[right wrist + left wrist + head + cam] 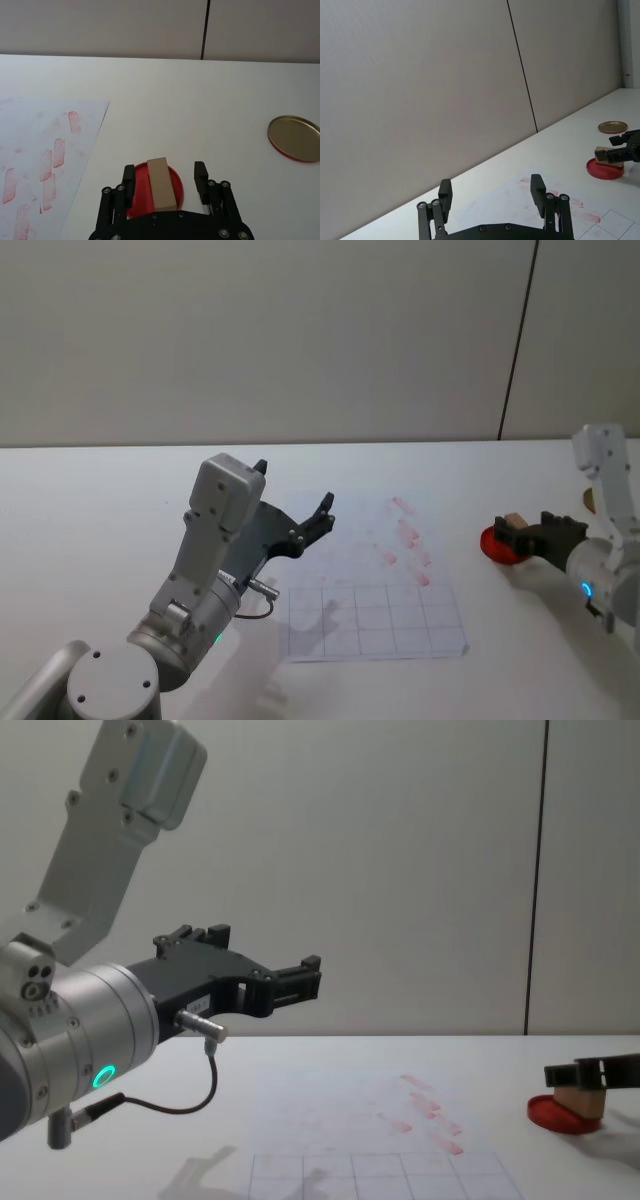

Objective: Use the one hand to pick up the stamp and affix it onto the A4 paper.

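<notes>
Head view: right gripper [506,532] is out at the stamp [514,520], which sits on the red pad [495,550], well right of the paper [380,625]. Left gripper [295,486] is parked up high, spread open. Right wrist view: jaws wide either side of the stamp, not touching. Looks like the grab step; next up, close and lift.

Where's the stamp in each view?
Head: stamp at far right, on the red ink pad.
Left wrist: stamp far off, near the gold lid.
Right wrist: stamp between the right gripper's fingers.
Chest: stamp at lower right.
Shared landmark: the ink pad under it.
</notes>
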You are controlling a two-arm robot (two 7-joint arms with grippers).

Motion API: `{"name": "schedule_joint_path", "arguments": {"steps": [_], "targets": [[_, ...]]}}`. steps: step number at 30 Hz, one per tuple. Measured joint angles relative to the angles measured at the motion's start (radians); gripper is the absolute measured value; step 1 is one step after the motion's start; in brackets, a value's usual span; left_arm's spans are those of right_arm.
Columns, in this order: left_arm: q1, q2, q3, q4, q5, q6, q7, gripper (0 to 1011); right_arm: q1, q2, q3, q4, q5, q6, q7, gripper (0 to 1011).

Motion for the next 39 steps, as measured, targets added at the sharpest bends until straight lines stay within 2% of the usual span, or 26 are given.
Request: {"name": "schedule_joint_path", "arguments": {"steps": [2, 3, 5, 6, 9, 10, 18, 29, 39], "targets": [[0.0, 0.0, 0.0, 0.0, 0.0, 0.0, 0.0, 993, 0.011, -0.003, -0.002, 0.018, -0.006, -0.005, 0.009, 718], [0.0, 0.0, 0.0, 0.0, 0.0, 0.0, 0.0, 993, 0.014, -0.004, -0.002, 0.023, -0.009, -0.006, 0.012, 659], [0.0, 0.0, 0.0, 0.0, 0.0, 0.0, 0.0, 993, 0.019, -0.006, -0.003, 0.032, -0.012, -0.008, 0.016, 620], [0.0, 0.0, 0.0, 0.0, 0.0, 0.0, 0.0, 993, 0.024, -0.007, -0.003, 0.04, -0.015, -0.01, 0.019, 560], [0.0, 0.0, 0.0, 0.0, 0.0, 0.0, 0.0, 993, 0.03, -0.01, -0.004, 0.051, -0.019, -0.011, 0.023, 503], [0.0, 0.0, 0.0, 0.0, 0.0, 0.0, 0.0, 993, 0.034, -0.011, -0.004, 0.059, -0.021, -0.012, 0.025, 444], [0.0, 0.0, 0.0, 0.0, 0.0, 0.0, 0.0, 993, 0.047, -0.014, -0.005, 0.083, -0.031, -0.012, 0.034, 217], [0.0, 0.0, 0.0, 0.0, 0.0, 0.0, 0.0, 993, 0.057, -0.018, -0.006, 0.104, -0.039, -0.003, 0.041, 218], [0.0, 0.0, 0.0, 0.0, 0.0, 0.0, 0.0, 993, 0.056, -0.017, -0.003, 0.096, -0.042, 0.0, 0.041, 218]]}}
